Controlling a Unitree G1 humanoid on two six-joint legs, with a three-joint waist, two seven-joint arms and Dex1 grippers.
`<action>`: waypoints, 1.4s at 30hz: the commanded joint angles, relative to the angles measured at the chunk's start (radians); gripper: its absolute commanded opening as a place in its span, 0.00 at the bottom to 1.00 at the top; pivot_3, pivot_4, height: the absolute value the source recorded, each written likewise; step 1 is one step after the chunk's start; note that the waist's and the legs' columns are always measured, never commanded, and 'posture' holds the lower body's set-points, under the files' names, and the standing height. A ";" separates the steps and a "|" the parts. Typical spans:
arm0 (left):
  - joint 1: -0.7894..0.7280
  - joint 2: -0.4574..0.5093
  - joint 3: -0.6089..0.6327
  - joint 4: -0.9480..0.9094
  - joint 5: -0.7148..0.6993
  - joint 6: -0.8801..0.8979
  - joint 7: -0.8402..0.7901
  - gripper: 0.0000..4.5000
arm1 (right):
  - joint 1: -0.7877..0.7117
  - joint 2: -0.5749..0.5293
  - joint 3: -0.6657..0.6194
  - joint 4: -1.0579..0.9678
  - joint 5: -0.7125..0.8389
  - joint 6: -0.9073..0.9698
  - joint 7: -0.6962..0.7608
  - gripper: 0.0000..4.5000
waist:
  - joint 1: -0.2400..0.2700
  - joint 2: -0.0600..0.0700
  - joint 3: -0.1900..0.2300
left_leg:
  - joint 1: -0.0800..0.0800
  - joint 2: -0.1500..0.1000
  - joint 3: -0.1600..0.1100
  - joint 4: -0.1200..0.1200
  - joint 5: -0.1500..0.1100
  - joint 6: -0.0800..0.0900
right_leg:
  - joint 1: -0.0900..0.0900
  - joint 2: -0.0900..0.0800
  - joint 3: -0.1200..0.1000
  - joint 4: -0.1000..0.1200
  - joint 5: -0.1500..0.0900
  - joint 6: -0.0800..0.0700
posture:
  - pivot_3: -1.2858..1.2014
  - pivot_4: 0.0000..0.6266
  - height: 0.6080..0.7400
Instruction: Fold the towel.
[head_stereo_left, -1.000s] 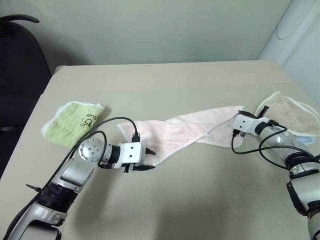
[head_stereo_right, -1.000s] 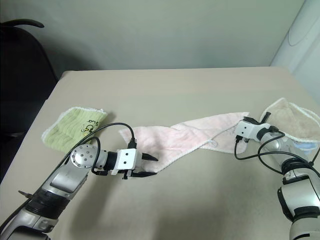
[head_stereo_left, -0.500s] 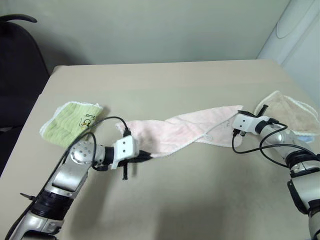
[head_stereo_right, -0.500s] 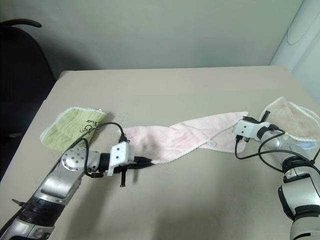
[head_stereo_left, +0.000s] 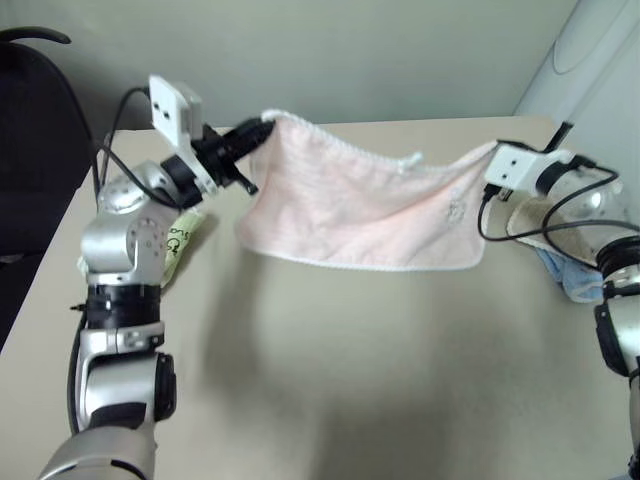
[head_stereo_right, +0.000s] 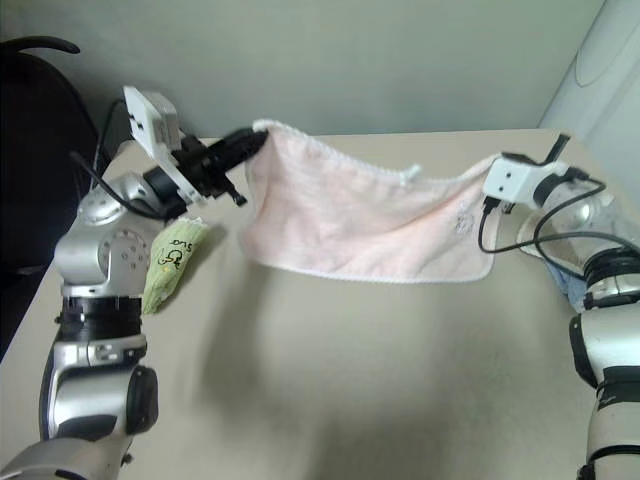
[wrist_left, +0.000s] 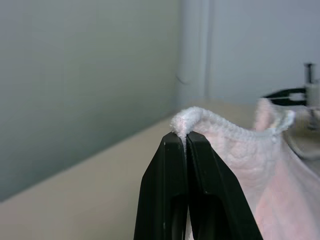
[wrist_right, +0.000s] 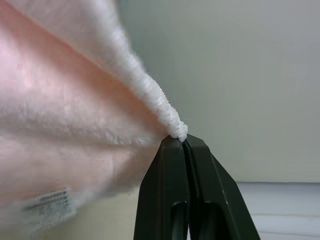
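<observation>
The pale pink towel (head_stereo_left: 360, 205) hangs spread in the air above the table, stretched between my two grippers, its whitish stitched edge along the top with a small loop tab (head_stereo_left: 408, 160) near the middle. My left gripper (head_stereo_left: 262, 128) is shut on the towel's top left corner; the left wrist view shows its black fingers (wrist_left: 170, 190) pinching the white edge (wrist_left: 200, 117). At the top right corner, my right gripper (head_stereo_left: 492, 152) is shut on the towel too, and in the right wrist view the corner (wrist_right: 172, 125) sits clamped at its fingertips. The lower hem hangs free above the table.
A lime-green towel (head_stereo_right: 170, 262) lies on the beige table (head_stereo_left: 330, 360) behind my left arm. At the right edge, a beige-tan towel (head_stereo_left: 535, 215) lies under my right arm, with blue cloth (head_stereo_left: 570, 280) beside it. A dark chair (head_stereo_left: 30, 140) stands left of the table.
The left gripper closed on the towel's left corner. Both arms then rose, lifting the towel off the table so that it now hangs spread between them.
</observation>
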 joint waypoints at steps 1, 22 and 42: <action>-0.048 0.053 0.063 0.027 -0.010 -0.036 -0.020 0.00 | -0.054 -0.067 -0.084 -0.004 0.093 -0.020 0.104 0.00 | 0.000 0.000 0.000 | 0.000 0.000 0.000 0.000 0.000 0.000 | 0.000 0.000 0.000 0.000 0.000 0.000 | 0.52 0.24 1.00; 0.807 0.335 0.475 -0.796 -0.583 0.487 -0.167 0.00 | 0.731 -0.322 -0.443 -0.832 0.823 0.435 1.023 0.00 | -0.004 -0.001 0.001 | 0.002 0.000 0.002 -0.001 0.002 -0.003 | 0.004 0.002 -0.001 0.000 0.000 0.000 | 0.52 0.24 1.00; 0.590 0.288 0.300 -0.599 -0.291 0.291 0.164 0.00 | 0.349 -0.184 -0.301 -0.521 0.552 0.257 0.936 0.00 | -0.002 0.005 0.002 | 0.021 0.000 -0.001 0.000 -0.007 0.011 | 0.023 0.002 -0.003 0.000 -0.001 0.001 | 0.52 0.24 1.00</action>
